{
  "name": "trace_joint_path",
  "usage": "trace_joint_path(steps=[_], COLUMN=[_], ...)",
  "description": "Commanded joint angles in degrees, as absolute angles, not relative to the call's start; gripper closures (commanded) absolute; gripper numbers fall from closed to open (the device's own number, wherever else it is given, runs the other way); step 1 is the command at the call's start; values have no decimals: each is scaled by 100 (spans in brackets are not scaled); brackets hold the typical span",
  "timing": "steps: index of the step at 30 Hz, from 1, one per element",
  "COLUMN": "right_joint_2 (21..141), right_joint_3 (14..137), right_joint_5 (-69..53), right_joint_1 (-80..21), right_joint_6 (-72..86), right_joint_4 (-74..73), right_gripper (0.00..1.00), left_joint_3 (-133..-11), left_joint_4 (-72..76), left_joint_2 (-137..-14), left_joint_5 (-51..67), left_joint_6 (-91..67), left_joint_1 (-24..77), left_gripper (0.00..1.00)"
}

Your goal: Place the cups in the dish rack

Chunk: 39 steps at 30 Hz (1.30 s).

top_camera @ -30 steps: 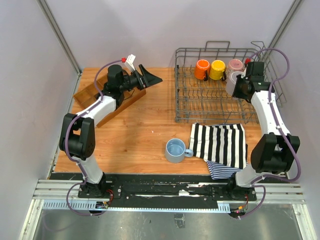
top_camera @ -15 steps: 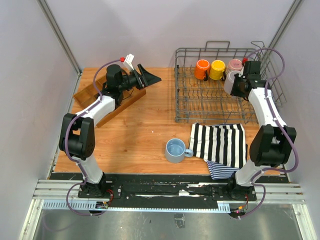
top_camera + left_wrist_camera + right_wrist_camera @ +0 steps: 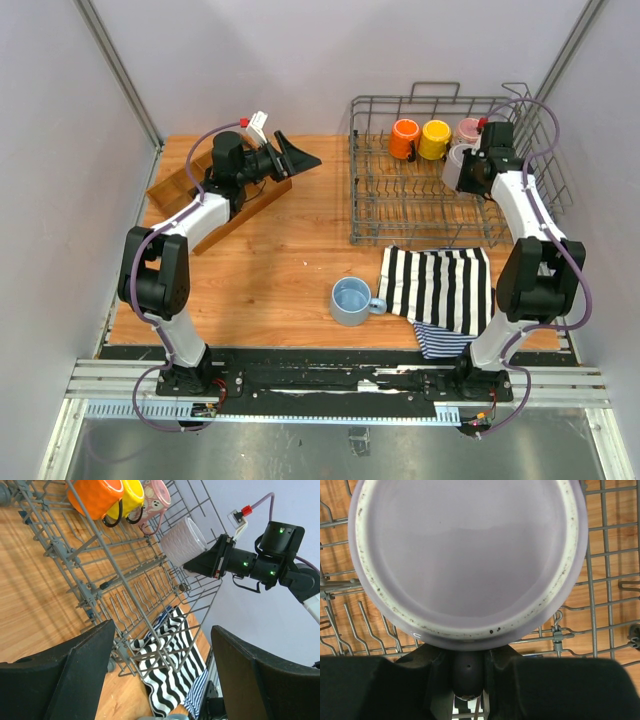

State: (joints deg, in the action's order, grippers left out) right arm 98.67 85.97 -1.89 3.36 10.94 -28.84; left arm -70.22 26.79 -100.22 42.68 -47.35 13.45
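Observation:
The grey wire dish rack (image 3: pixel 352 200) stands at the back right; it also shows in the left wrist view (image 3: pixel 118 575) and the right wrist view (image 3: pixel 600 600). In its back row are the orange mug (image 3: pixel 404 138), the yellow mug (image 3: pixel 435 139) and the pink mug (image 3: pixel 471 129). My right gripper (image 3: pixel 472 172) is shut on the handle (image 3: pixel 468 672) of the grey mug (image 3: pixel 458 160) and holds it over the rack's tines, just in front of the pink mug. The light blue mug (image 3: pixel 350 301) stands upright on the table. My left gripper (image 3: pixel 300 155) is open and empty, in the air left of the rack.
A compartmented wooden tray (image 3: pixel 170 185) lies at the back left under my left arm. A black-and-white striped cloth (image 3: pixel 440 285) lies in front of the rack, over a blue striped one (image 3: pixel 445 342). The blue mug's handle touches the cloth's edge.
My right gripper has carried the grey mug a little left and down, lower over the rack. The left arm has barely moved.

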Motion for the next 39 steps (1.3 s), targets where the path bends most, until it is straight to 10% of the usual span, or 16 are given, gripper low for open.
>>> trace_joint_path(steps=[1,39], right_joint_2=[9841,10321], right_joint_3=[8899,7952], right_joint_5=[-211,90], right_joint_1=[229,220], right_joint_6=[1041,839], right_joint_4=[-2379,-2213], right_gripper=[99,99], left_joint_3=[-6977,-6831], left_joint_4=[2725,2681], left_joint_2=[-9826,-9695], left_joint_5=[4280,4278], left_joint_6=[-4621,-4527], left_joint_1=[1277,1185], left_gripper=[18,18])
